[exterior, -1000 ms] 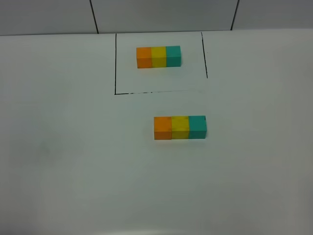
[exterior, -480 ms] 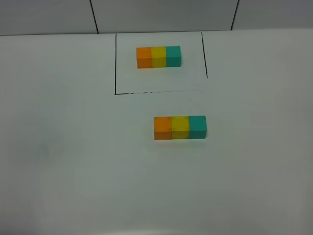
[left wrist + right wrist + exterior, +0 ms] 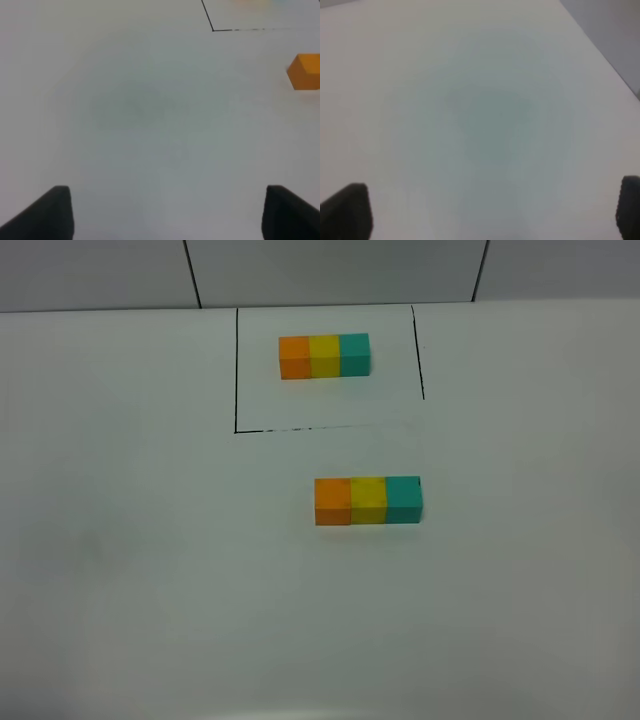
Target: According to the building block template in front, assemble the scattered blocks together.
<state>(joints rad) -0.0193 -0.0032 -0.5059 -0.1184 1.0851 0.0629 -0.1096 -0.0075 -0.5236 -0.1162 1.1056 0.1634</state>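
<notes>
- Seemingly, assembly is finished: the scattered blocks (image 3: pixel 368 500) are joined orange-yellow-teal, near of the building block template (image 3: pixel 324 355) on the counter (image 3: pixel 150 540).
- Left pincer (image 3: pixel 165 212) and right pincer (image 3: pixel 492 212) are spread apart, empty; only checking is called for.

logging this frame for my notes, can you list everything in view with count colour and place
building block template: 1 row of three joined cubes, orange, yellow, teal, far side of the table inside the black lines
black lines: 3, black, framing the template on the left, near and right sides
scattered blocks: 3 cubes, orange, yellow, teal, now side by side in one row near the table's middle
table: 1, white
left gripper: 1, black fingertips, open, empty
right gripper: 1, black fingertips, open, empty
</notes>
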